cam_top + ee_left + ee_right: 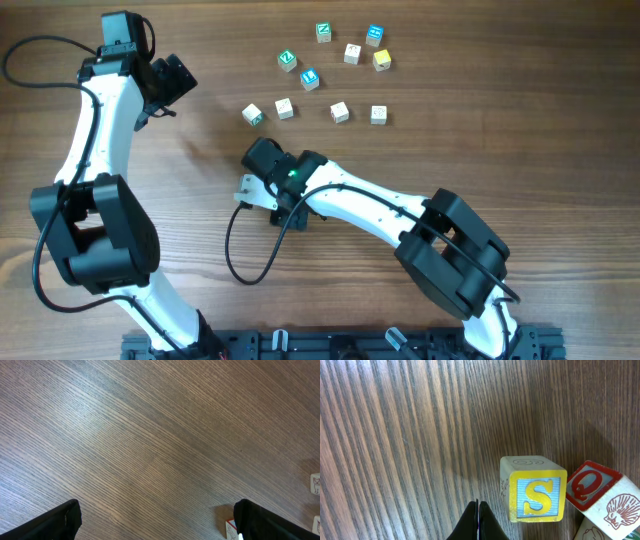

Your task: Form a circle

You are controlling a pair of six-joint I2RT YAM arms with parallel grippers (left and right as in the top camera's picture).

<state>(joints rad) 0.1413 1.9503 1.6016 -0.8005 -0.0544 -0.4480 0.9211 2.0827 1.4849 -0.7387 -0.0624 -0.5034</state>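
No circle shows; the small letter cubes lie scattered at the back of the table. Four cream cubes stand in a loose row, with a yellow cube and another cream cube behind them. My right gripper is shut and empty, just in front of the row's left end. In the right wrist view its tips hover left of a yellow-faced S cube, apart from it. My left gripper is open at the far left, and in its wrist view a red-edged cube shows just inside the right finger.
Green-faced cubes and blue-faced cubes lie among the others. A red Q cube touches the S cube's right side. A red-edged cube lies on the table, well clear of the left gripper.
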